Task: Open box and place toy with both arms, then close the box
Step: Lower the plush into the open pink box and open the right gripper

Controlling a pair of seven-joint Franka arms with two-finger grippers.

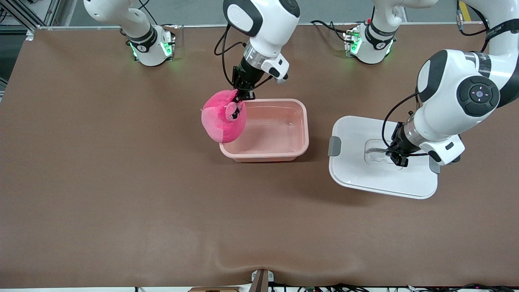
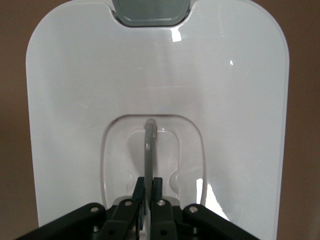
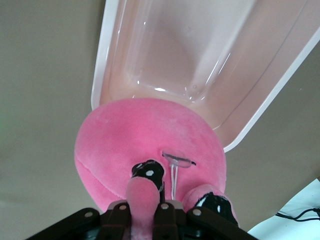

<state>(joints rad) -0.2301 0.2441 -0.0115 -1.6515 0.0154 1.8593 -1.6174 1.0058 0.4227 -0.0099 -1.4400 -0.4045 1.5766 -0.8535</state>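
The box [image 1: 305, 134] stands open in the middle of the table, a pink tub with nothing inside it. Its white lid [image 1: 357, 170] hangs well above the table at the left arm's end. My left gripper [image 1: 399, 159] is shut on the lid's grey handle [image 2: 148, 150] in the recessed top. The hot-pink toy [image 1: 223, 117] hangs over the tub's rim at the right arm's end. My right gripper [image 1: 242, 95] is shut on one of its floppy ears [image 3: 141, 197]. Its black eyes [image 3: 148, 172] show in the right wrist view.
A grey side clip [image 1: 334, 146] sticks out from the lid's edge toward the tub. Both arm bases [image 1: 150, 46] stand along the table's edge farthest from the front camera. Brown tabletop [image 1: 121, 194] spreads wide around the tub and lid.
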